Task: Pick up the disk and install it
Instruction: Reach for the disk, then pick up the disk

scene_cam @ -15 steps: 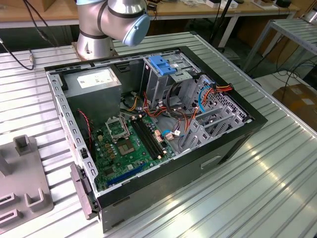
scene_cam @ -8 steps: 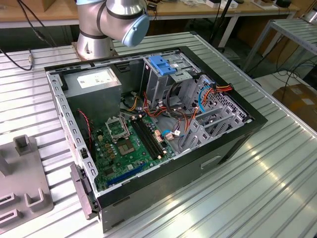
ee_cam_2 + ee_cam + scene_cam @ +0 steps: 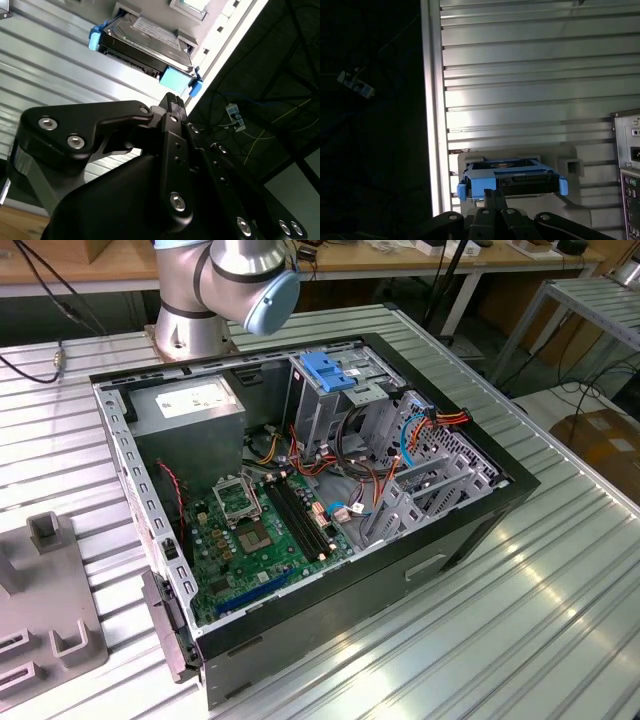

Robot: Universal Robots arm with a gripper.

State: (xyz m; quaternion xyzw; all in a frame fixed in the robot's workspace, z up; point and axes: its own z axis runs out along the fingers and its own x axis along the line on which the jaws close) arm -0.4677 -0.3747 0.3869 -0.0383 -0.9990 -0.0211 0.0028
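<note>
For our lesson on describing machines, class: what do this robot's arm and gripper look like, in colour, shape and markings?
The arm is built of rounded silver-grey metal segments, with a pale blue round cap on one joint. The gripper is matte black, made of angular linked bars studded with silver screw heads. No cables or markings show on either.

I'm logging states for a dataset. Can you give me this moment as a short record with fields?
disk: grey drive in blue bracket, lying in a grey holder on the slatted table
tool: right by the disk's blue bracket; contact cannot be told
computer case: open, motherboard exposed
installation: not yet done
</note>
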